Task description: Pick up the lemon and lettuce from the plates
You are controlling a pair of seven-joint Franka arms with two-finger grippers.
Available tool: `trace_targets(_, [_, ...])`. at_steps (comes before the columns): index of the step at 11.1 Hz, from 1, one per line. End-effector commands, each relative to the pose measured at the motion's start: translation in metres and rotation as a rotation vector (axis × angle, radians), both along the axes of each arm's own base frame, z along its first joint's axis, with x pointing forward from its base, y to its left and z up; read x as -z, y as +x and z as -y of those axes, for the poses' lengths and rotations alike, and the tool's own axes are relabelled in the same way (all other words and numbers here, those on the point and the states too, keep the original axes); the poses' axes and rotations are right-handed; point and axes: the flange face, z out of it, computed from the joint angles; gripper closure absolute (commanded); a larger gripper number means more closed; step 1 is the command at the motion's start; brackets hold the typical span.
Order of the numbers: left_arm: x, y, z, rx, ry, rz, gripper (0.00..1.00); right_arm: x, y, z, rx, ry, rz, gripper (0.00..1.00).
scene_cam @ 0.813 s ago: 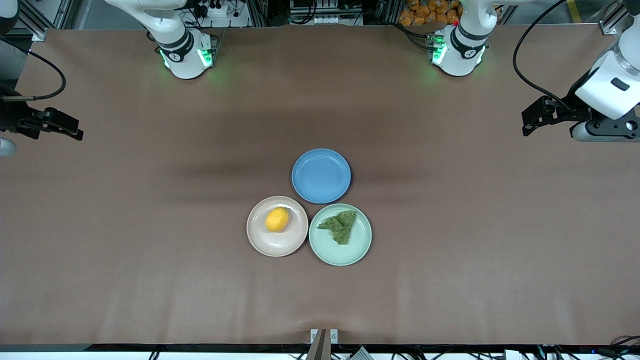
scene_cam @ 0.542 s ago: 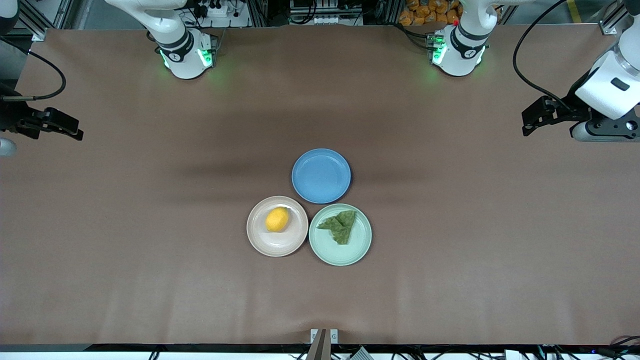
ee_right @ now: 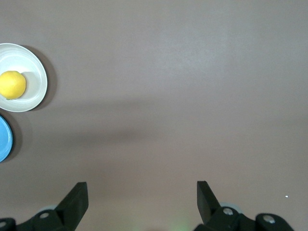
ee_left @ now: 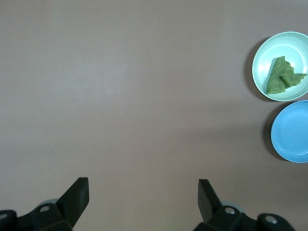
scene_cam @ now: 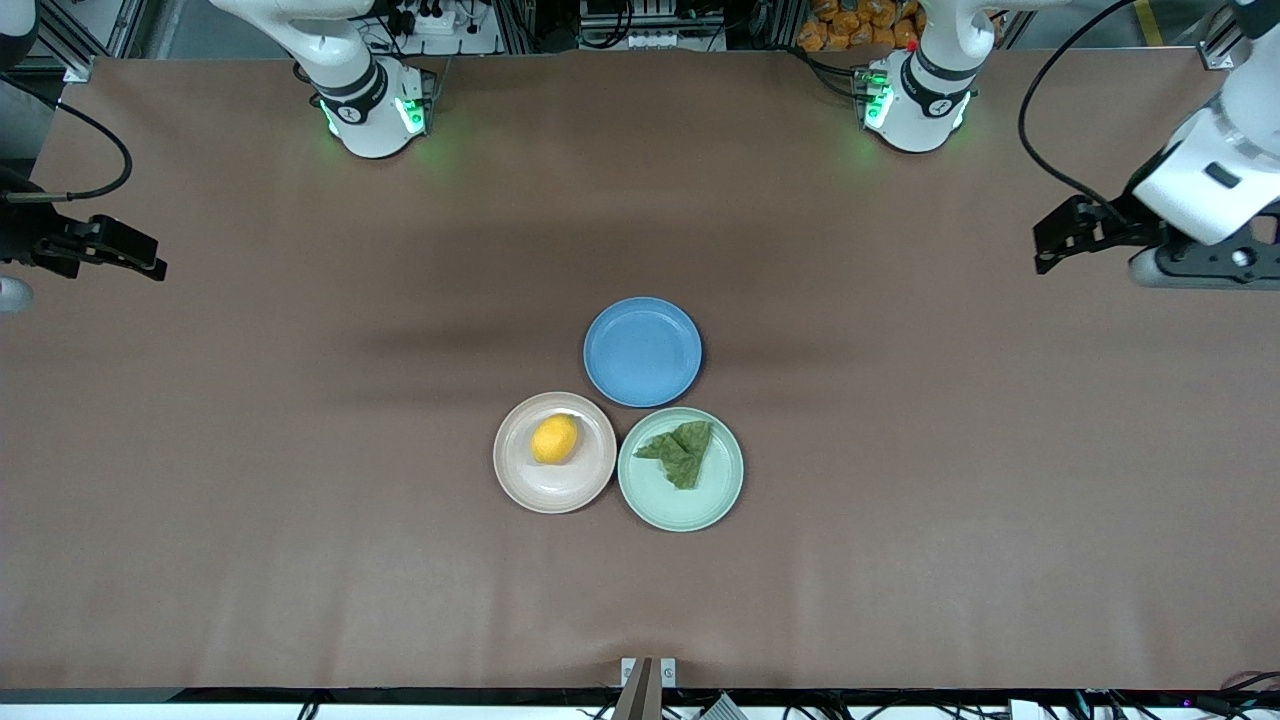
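Note:
The lemon (scene_cam: pixel 555 439) lies on the beige-pink plate (scene_cam: pixel 530 486) at the middle of the table. It also shows in the right wrist view (ee_right: pixel 12 84) on its plate (ee_right: pixel 37 77). The lettuce (scene_cam: pixel 681 451) lies on the mint green plate (scene_cam: pixel 690 505) beside it, and shows in the left wrist view (ee_left: pixel 281 75) on its plate (ee_left: pixel 267 53). My left gripper (scene_cam: pixel 1052 240) hangs open and empty over the table's left-arm end (ee_left: pixel 143 187). My right gripper (scene_cam: pixel 140 260) hangs open and empty over the right-arm end (ee_right: pixel 142 190).
An empty blue plate (scene_cam: pixel 642 351) sits just farther from the front camera than the two task plates, touching both; it also shows in the left wrist view (ee_left: pixel 291 131) and the right wrist view (ee_right: pixel 4 138). Brown table cover (scene_cam: pixel 300 500) surrounds them.
My left gripper has shifted slightly toward the table's middle. The right arm, plates, lemon and lettuce have not moved.

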Motion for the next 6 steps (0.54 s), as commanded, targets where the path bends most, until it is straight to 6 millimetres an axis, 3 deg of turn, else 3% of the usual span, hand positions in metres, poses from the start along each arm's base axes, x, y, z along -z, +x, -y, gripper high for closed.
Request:
trace_targets(1, [0.031,0.019,0.046,0.055,-0.015,-0.008,0.0,-0.001,-0.002,0.0,0.005,-0.008,-0.005,0.0])
trace_targets(4, [0.077,0.044,0.099,0.12,-0.081,0.03,0.0,0.0,-0.002,-0.007,-0.004,-0.005,-0.007,0.0])
trace_targets(6, [0.108,0.059,0.143,0.165,-0.131,0.09,0.0,-0.001,-0.001,-0.023,0.017,-0.006,0.0,0.0])
